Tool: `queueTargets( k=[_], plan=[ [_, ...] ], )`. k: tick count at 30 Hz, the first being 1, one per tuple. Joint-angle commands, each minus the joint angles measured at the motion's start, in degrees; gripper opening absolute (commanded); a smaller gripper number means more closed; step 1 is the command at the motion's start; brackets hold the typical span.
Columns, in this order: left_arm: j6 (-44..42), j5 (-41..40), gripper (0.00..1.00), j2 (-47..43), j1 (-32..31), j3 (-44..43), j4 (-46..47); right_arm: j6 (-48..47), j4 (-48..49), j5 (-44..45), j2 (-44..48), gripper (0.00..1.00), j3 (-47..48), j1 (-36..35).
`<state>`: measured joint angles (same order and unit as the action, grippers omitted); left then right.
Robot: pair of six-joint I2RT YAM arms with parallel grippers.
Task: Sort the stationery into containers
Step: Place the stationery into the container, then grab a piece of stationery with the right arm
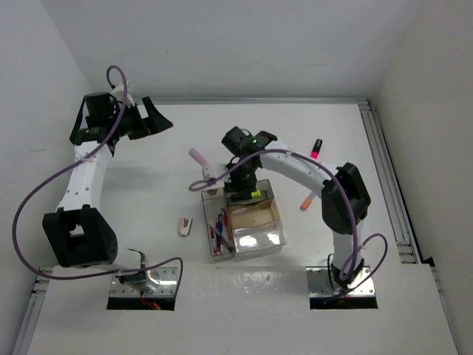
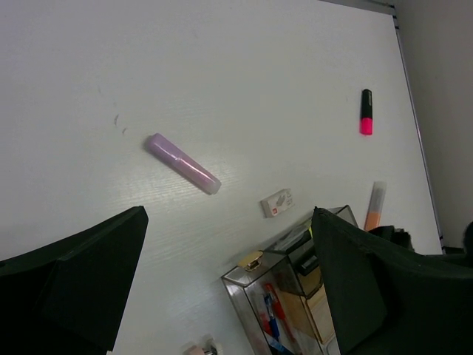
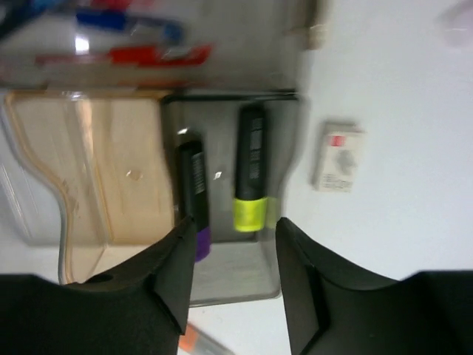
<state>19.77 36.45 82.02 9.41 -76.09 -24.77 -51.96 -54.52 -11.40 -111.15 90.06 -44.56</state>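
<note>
Right wrist view: the right claw (image 3: 235, 238) hangs over the grey tray (image 3: 225, 272), jaws apart and gripping nothing.
Inside that tray a yellow highlighter (image 3: 250, 170) and a purple highlighter (image 3: 194, 194) lie side by side. At the tray's 9 o'clock sits the amber tray (image 3: 111, 148). At its 12 o'clock the long narrow tray (image 3: 244, 29) holds red and blue pens (image 3: 148, 44), and a white eraser (image 3: 337, 157) lies on the counter (image 3: 399, 89) at 3 o'clock. Seen from the top camera, a lilac highlighter (image 1: 198, 156) lies at the cluster's 11 o'clock, a pink highlighter (image 1: 316, 148) at 2, an orange highlighter (image 1: 306, 201) at 3 and a pale pink stapler (image 1: 185, 225) at 9. The left claw (image 1: 151, 118), jaws spread wide and holding nothing, hovers at 10 o'clock.
</note>
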Motion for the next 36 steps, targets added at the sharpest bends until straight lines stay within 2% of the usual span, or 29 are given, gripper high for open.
queueTargets(
  k=[1, 3, 4, 6, 7, 9, 10, 13, 16, 22, 26, 28, 31, 34, 36],
  plan=[
    [-0.8, -0.2, 1.00, -1.0, 0.7, -2.3, 1.5, 15.5, 4.1, -5.7, 2.9, 0.46, 8.4, 5.0],
    [-0.3, -1.4, 1.00, -1.0, 0.4, -3.0, 2.7, 26.7, 11.5, -6.4, 5.0, 0.43, 9.9, 11.2],
    [-0.2, -2.1, 1.00, -1.2, 0.3, -3.0, 3.1, 37.9, 13.9, -6.1, 5.9, 0.41, 9.5, 13.7],
    [0.7, -3.6, 1.00, -1.1, 0.0, -2.8, 4.3, 49.1, 20.8, -4.0, 8.8, 0.41, 5.7, 21.2],
    [1.1, -4.1, 1.00, -0.9, -0.2, -2.7, 4.6, 58.8, 22.9, -1.4, 9.5, 0.42, 3.9, 23.5],
    [2.2, -5.5, 1.00, -0.6, -0.7, -2.2, 5.3, 65.8, 25.7, 2.0, 10.6, 0.46, -0.6, 29.7],
    [2.7, -5.9, 1.00, -0.5, -1.1, -2.0, 5.5, 71.2, 26.1, 6.1, 10.5, 0.51, -1.5, 31.4],
    [2.8, -6.7, 1.00, -0.5, -2.1, -1.3, 6.1, 78.3, 24.3, 10.7, 7.6, 0.54, -1.6, 37.1],
    [2.4, -7.3, 1.00, -0.7, -2.2, -0.8, 6.1, 80.6, 24.7, 14.1, 4.7, 0.56, -0.2, 40.6],
    [1.1, -8.8, 1.00, -1.2, -2.1, 0.1, 5.3, 81.5, 26.1, 13.1, -3.0, 0.60, 3.2, 44.4],
    [1.0, -9.8, 1.00, -0.9, -2.1, 0.3, 4.8, 81.1, 26.4, 14.7, -6.4, 0.69, 3.8, 46.1],
    [0.7, -10.3, 1.00, -1.0, -2.0, 0.5, 4.5, 81.2, 26.7, 15.4, -7.9, 0.71, 4.2, 46.3],
    [0.4, -10.9, 1.00, -1.2, -1.9, 1.3, 4.6, 81.0, 27.1, 17.6, -9.7, 0.71, 4.6, 46.3],
    [0.6, -11.0, 1.00, -1.2, -1.7, 1.9, 4.8, 80.3, 27.5, 18.2, -11.0, 0.67, 4.6, 46.5],
    [0.6, -11.1, 1.00, -1.2, -1.7, 2.2, 4.9, 80.0, 28.0, 17.6, -11.5, 0.60, 4.3, 46.5]
  ],
)
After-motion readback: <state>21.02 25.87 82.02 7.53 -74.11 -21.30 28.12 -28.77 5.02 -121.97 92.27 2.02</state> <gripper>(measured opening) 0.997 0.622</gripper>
